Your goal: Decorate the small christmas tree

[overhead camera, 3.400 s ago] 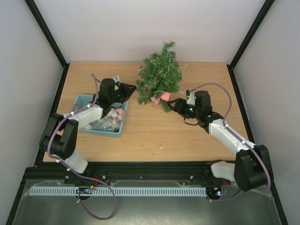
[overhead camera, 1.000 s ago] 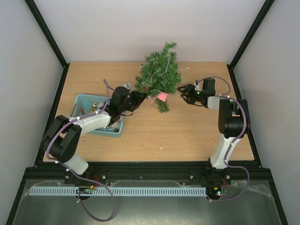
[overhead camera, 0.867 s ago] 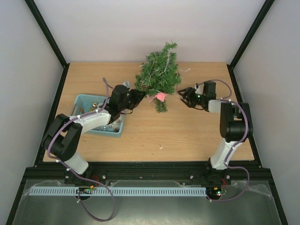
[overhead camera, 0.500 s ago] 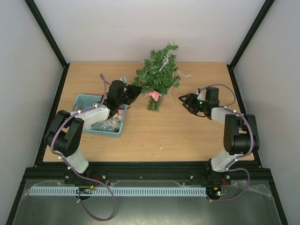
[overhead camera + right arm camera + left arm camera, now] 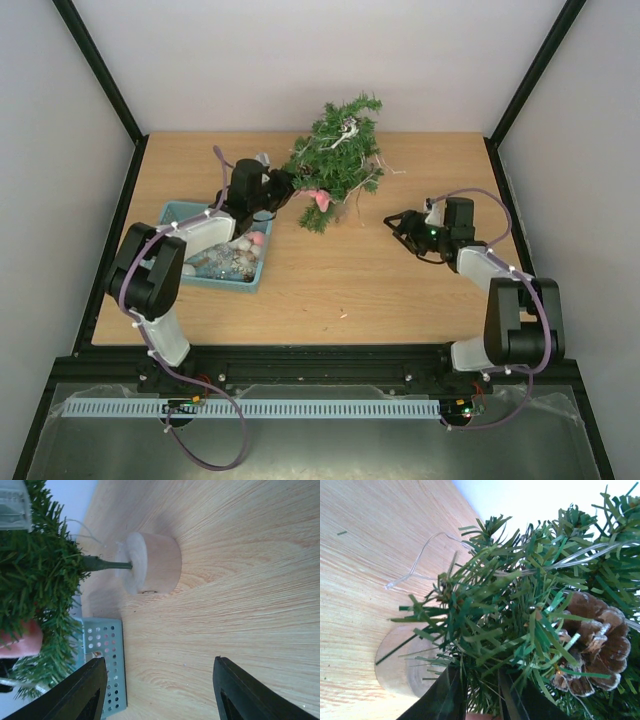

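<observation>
The small christmas tree (image 5: 338, 160) stands at the back middle of the table, leaning, on a round wooden base (image 5: 150, 562). It carries a pink ornament (image 5: 320, 198) and a pine cone (image 5: 592, 640). My left gripper (image 5: 285, 187) is at the tree's lower left side; in the left wrist view it (image 5: 482, 700) is closed narrowly on green needle branches (image 5: 490, 645). My right gripper (image 5: 393, 222) is open and empty, low over the table to the right of the tree. Its fingers (image 5: 85, 690) stand wide apart, facing the base.
A teal perforated basket (image 5: 176, 213) with several small ornaments sits at the left, under my left arm; its wall shows in the right wrist view (image 5: 102, 665). A thin clear wire (image 5: 420, 560) trails from the tree onto the wood. The enclosure walls stand close behind.
My left gripper has drawn back to the left with the branches, and the tree has shifted left and tilted with it. My right gripper has backed away down and right from the tree.
</observation>
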Controlling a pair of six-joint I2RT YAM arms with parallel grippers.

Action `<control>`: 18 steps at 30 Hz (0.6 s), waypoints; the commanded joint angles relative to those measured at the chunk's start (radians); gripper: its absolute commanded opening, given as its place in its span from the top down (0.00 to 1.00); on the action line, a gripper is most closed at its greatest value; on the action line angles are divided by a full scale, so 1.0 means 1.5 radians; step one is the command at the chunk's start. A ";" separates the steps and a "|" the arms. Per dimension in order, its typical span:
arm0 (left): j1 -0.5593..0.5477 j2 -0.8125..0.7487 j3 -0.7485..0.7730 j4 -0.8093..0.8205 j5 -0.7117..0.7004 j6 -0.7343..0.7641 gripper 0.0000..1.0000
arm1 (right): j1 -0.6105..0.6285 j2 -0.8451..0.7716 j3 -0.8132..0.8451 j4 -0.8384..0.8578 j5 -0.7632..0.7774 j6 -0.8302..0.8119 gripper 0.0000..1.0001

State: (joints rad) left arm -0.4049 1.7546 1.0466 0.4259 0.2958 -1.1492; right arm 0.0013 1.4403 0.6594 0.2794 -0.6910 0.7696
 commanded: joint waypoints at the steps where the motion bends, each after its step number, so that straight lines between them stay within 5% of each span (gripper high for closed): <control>1: 0.010 0.028 0.039 0.006 0.025 0.024 0.81 | -0.001 -0.051 -0.023 -0.051 -0.006 -0.028 0.40; 18: 0.033 0.090 0.117 0.011 0.077 0.048 0.81 | 0.000 -0.088 -0.068 -0.052 -0.019 -0.037 0.40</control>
State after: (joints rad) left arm -0.3683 1.8687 1.1843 0.4206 0.3752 -1.1049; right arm 0.0013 1.3293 0.5735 0.2214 -0.6956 0.7288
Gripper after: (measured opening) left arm 0.189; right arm 0.599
